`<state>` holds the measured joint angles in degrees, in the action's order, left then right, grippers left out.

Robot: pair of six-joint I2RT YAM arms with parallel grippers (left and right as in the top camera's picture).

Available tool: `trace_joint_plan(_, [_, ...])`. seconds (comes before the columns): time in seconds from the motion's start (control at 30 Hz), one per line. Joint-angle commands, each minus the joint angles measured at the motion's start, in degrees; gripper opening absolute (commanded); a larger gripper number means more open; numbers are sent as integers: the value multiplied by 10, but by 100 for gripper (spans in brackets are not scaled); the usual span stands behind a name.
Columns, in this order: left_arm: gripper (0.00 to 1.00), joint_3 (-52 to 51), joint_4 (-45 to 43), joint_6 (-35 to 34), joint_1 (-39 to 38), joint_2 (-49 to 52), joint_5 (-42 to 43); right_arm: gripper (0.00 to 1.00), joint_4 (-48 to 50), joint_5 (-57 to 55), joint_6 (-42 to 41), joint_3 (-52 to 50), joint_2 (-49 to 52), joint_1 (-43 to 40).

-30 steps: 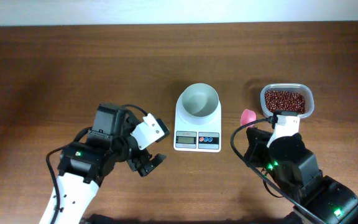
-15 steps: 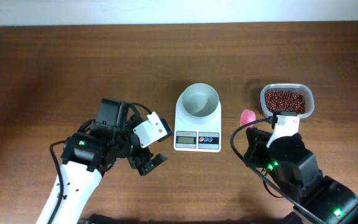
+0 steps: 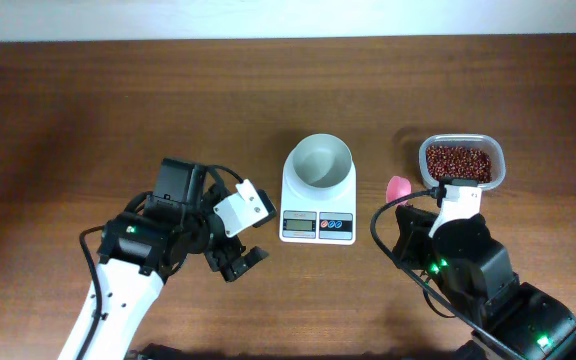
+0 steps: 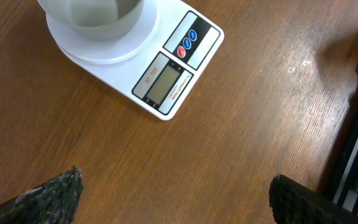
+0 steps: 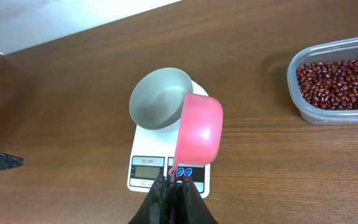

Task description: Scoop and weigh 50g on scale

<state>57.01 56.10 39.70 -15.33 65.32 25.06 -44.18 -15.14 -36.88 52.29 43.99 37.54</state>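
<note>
Brown wooden table point(image 3: 88, 100), scale point(image 3: 317, 222) mid-table, bean tub point(image 3: 462, 139) right

Wooden table point(image 3: 68, 110), white wall point(image 3: 268, 18) behind.

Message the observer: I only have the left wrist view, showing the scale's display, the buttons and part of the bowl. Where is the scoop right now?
Observer: The pink scoop is in the right gripper, which is shut on its handle.
Operator: Okay. Where are the beans it needs?
Observer: A clear tub of red beans sits on the table to the right of the scale, not touching it.
Operator: Anything in the bowl yet?
Observer: No. From overhead, the bowl on the scale has no beans in it.
</note>
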Motion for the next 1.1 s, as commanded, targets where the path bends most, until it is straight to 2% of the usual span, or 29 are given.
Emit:
trace_joint_plan(0.0, [99, 13, 0, 11, 3, 3, 0, 4, 0, 3, 0, 1, -1, 3])
trace_joint_plan(0.37, [99, 13, -1, 11, 2, 3, 24, 4, -8, -8, 1, 1, -1, 3])
trace_joint_plan(0.5, [99, 13, 0, 11, 1, 3, 46, 4, -56, -82, 38, 4, -3, 3])
trace_joint_plan(0.67, [99, 13, -1, 11, 1, 3, 45, 4, -159, -216, 46, 47, -3, 3])
trace_joint_plan(0.73, [99, 13, -5, 11, 1, 3, 46, 4, -174, -226, 45, 57, -3, -1])
trace_joint_plan(0.9, [99, 13, -16, 11, 1, 3, 45, 4, -169, -200, 62, 60, 8, -123])
trace_joint_plan(0.97, [99, 13, -16, 11, 1, 3, 46, 4, -150, -121, 136, 62, 29, -195])
trace_joint_plan(1.03, [99, 13, -16, 11, 1, 3, 46, 4, -145, -51, 173, 72, 56, -261])
trace_joint_plan(1.07, [99, 13, -16, 11, 1, 3, 46, 4, -145, 26, 212, 95, 89, -329])
